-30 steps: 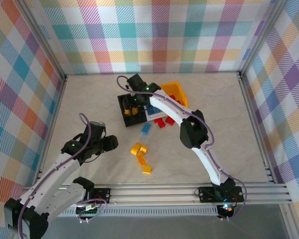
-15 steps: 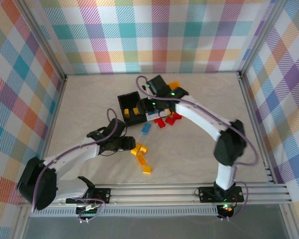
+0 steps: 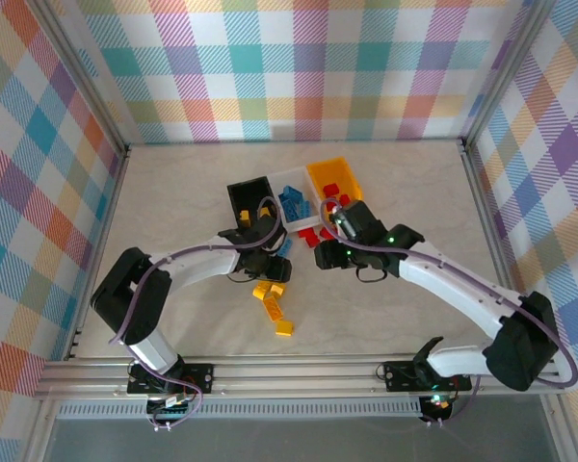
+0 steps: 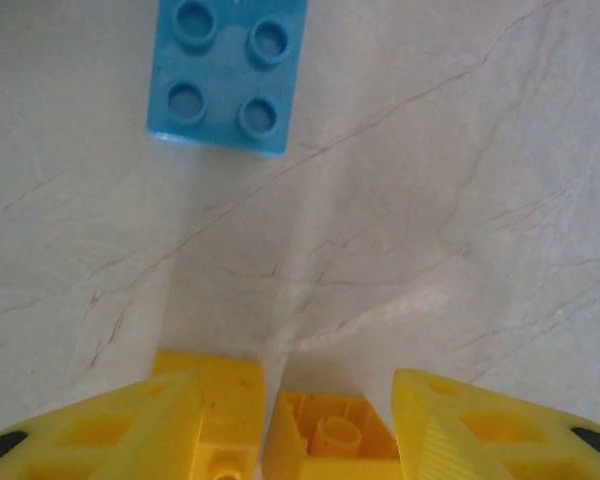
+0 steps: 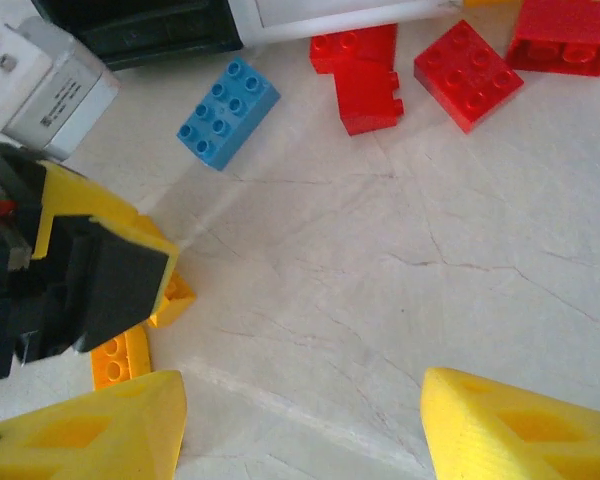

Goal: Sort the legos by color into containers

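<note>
Three joined containers stand at the back: a black bin (image 3: 246, 195), a white bin (image 3: 303, 214) holding blue legos (image 3: 290, 202), and an orange-yellow bin (image 3: 329, 171). My left gripper (image 4: 300, 440) is open and low over two yellow legos (image 4: 325, 440); one lies on its side between the fingers (image 4: 480, 425). A blue lego (image 4: 228, 75) lies just ahead. My right gripper (image 5: 305, 430) hangs open over bare table. Ahead of it lie red legos (image 5: 365, 70) and the blue lego (image 5: 228, 112).
More yellow legos (image 3: 277, 316) lie on the table nearer the front. The left gripper's body (image 5: 90, 270) sits close on the left in the right wrist view. Plaid walls enclose the marble-patterned table (image 3: 173, 192), and a metal rail (image 3: 366, 366) runs along the front.
The left arm has swung in from the left to the yellow legos. The right arm has pulled back from over the black bin, moving right and nearer, and up, near the red legos.
</note>
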### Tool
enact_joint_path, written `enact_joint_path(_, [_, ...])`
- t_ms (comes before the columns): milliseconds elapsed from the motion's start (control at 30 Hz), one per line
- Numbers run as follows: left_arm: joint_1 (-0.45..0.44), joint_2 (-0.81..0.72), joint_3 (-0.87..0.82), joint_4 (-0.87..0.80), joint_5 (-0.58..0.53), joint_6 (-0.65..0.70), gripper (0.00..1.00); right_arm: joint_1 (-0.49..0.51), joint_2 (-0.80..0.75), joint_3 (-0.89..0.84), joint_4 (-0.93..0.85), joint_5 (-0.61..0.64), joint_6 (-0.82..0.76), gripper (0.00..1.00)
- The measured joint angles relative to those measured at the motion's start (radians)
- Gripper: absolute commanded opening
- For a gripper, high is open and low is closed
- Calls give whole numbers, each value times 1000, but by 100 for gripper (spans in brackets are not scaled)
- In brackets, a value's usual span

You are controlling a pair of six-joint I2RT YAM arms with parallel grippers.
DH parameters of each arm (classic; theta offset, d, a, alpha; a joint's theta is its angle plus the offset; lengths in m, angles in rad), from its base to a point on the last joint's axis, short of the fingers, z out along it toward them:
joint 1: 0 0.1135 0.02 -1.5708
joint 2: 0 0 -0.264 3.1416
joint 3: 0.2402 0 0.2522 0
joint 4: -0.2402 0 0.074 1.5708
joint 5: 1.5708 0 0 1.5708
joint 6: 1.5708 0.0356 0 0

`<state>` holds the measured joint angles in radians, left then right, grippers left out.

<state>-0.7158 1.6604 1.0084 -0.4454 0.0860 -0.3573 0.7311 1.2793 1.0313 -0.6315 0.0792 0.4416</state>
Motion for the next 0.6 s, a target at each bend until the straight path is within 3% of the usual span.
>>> enact_joint_path(600, [-74,68,58,-87,-88,15,48,-11,-30,-51,19,11,24,64])
